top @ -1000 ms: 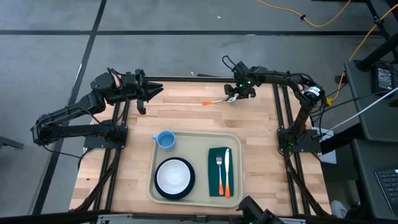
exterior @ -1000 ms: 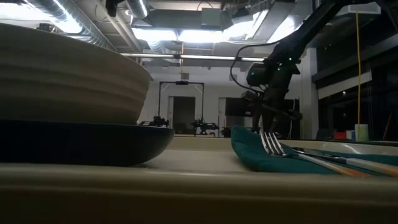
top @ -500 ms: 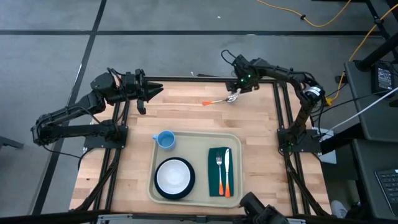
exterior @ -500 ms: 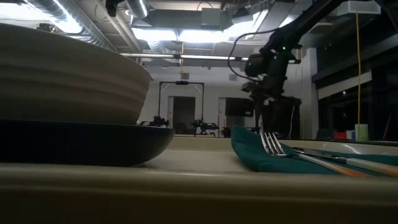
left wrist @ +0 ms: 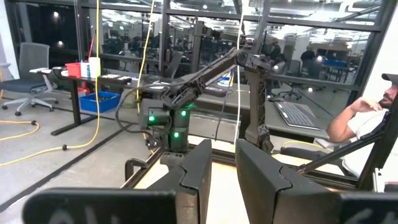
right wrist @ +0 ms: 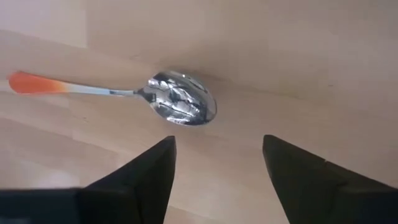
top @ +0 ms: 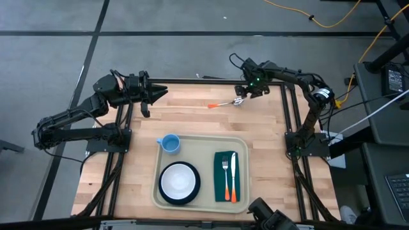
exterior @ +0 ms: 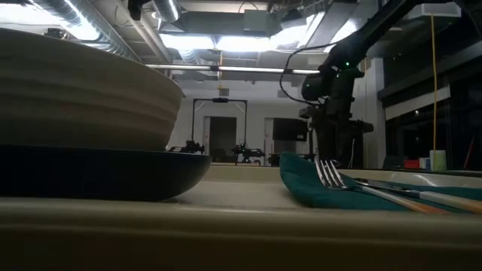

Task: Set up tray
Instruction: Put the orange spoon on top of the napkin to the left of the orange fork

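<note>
Orange-handled spoon (right wrist: 124, 96) on table | right gripper (right wrist: 217, 165) above, fingers apart

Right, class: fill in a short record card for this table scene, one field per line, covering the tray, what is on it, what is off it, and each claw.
tray: beige tray on the table's near half
on tray: blue cup, bowl on dark plate, green napkin with fork and knife
off tray: orange-handled spoon, flat on the wood at the far side
right claw: open, above the spoon's bowl end
left claw: waiting at the far left edge, holding nothing
</note>
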Tool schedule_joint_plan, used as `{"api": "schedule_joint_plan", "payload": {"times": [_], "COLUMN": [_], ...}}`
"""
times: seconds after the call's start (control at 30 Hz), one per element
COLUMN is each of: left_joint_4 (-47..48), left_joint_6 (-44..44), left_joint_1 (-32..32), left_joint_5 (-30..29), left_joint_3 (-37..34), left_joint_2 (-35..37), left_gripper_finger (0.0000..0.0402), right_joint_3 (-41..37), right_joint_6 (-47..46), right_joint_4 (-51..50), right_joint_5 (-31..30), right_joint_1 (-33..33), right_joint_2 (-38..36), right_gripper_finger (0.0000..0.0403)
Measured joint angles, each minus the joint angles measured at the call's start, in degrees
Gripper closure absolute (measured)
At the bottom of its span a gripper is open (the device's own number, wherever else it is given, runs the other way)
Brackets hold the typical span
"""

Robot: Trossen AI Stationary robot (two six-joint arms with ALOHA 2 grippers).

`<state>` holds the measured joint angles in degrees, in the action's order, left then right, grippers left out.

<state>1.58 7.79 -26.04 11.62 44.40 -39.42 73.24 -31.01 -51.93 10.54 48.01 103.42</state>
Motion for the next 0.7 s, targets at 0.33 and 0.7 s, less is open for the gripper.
{"api": "schedule_joint_plan", "payload": {"times": [0.33, 0.7], "left_joint_4": [0.0, 0.0], "left_joint_6": [0.0, 0.0], "left_joint_1": [0.0, 0.0], "left_joint_5": [-0.1, -0.2], "left_joint_3": [0.0, 0.0], "left_joint_2": [0.0, 0.0], "left_gripper_finger": [0.0334, 0.0334], "right_joint_3": [-5.1, -9.4], "right_joint_6": [-1.5, -3.6], "right_joint_4": [8.3, 15.0], "right_joint_5": [2.2, 3.4], "right_joint_1": [0.0, 0.4], "right_joint_2": [0.1, 0.1], "right_gripper_finger": [0.0157, 0.0157]}}
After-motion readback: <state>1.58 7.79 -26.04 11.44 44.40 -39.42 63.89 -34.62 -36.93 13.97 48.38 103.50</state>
